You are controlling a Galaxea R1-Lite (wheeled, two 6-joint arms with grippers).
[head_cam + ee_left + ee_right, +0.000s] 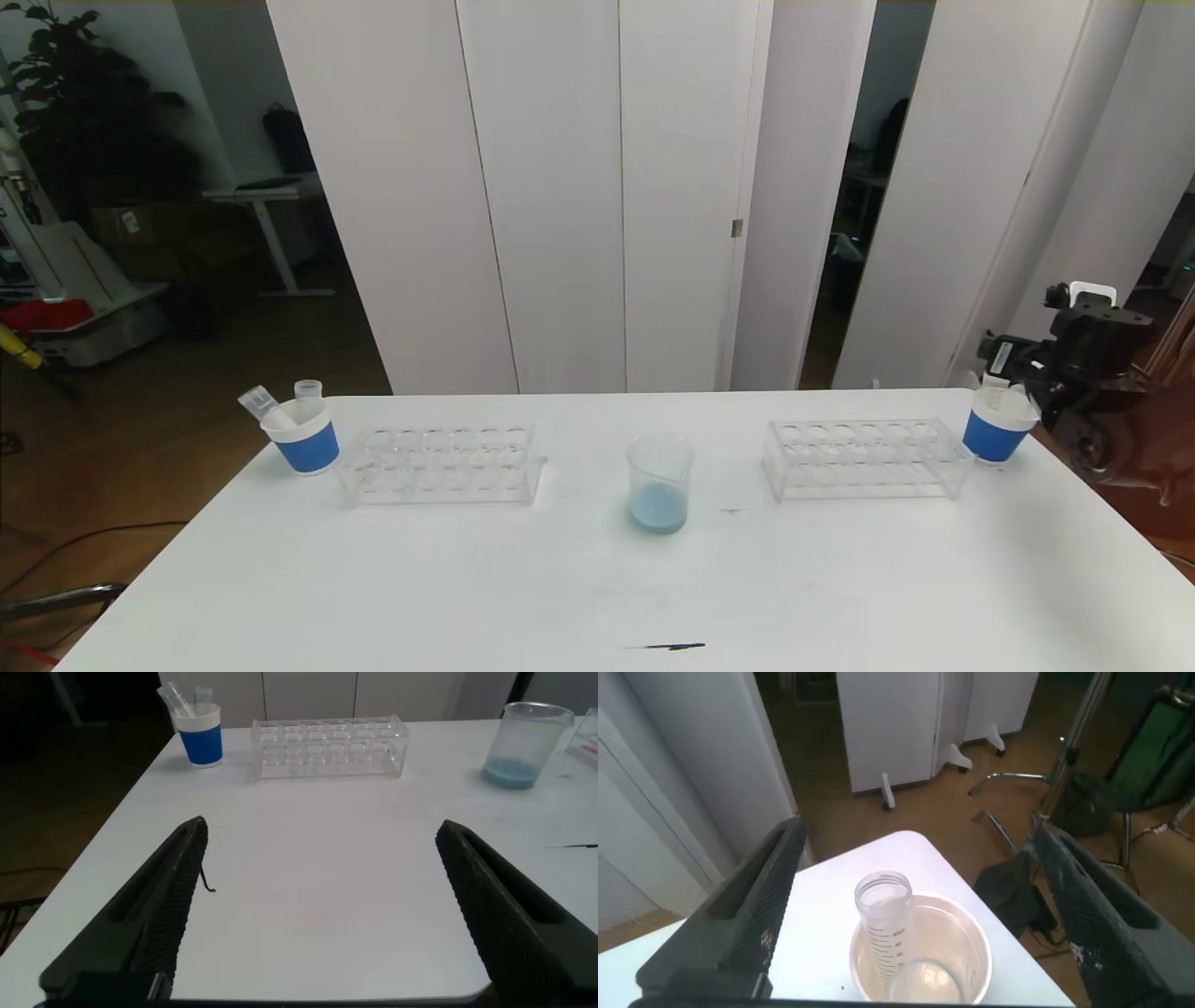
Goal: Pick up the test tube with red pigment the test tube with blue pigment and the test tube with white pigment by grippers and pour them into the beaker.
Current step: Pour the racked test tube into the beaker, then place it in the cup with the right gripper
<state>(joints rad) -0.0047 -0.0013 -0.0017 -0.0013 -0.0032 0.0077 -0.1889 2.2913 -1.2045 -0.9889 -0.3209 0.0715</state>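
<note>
The beaker (661, 483) at middle frame holds pale blue liquid. Both racks look empty. The right hand (915, 915) hangs wide over a cup (920, 952) holding a clear tube (883, 924); the left hand (322, 905) is wide too.

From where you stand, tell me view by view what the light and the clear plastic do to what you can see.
Head view: even light, dim room behind; the clear racks nearly vanish against the white table, the beaker shows by its pale blue liquid. Left wrist view: open left gripper, dark fingers, bright tabletop. Right wrist view: open right gripper above a paper cup holding a clear tube.
</note>
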